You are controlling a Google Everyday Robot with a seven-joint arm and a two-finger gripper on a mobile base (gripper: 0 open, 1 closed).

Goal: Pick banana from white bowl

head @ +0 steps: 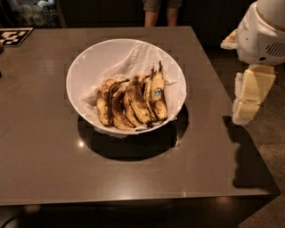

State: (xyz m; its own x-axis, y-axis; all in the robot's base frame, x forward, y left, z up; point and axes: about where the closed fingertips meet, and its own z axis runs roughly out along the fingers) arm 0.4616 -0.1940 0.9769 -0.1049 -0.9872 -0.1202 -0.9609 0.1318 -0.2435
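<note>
The white bowl (89, 58) stands in the middle of the dark table, lined with crumpled white paper (133, 60). Several overripe bananas lie in it side by side. The banana (159, 106) with the blue oval sticker is the rightmost one, its dark stem pointing to the back. My gripper (246, 111) hangs pale and cream-coloured off the table's right edge, well to the right of the bowl and apart from it, with nothing seen in it.
The brown table (44, 156) has its right edge near my arm (262, 35) and its front edge near the bottom. A black-and-white marker tag (13, 36) lies at the back left. A person's legs (162, 9) stand behind the table.
</note>
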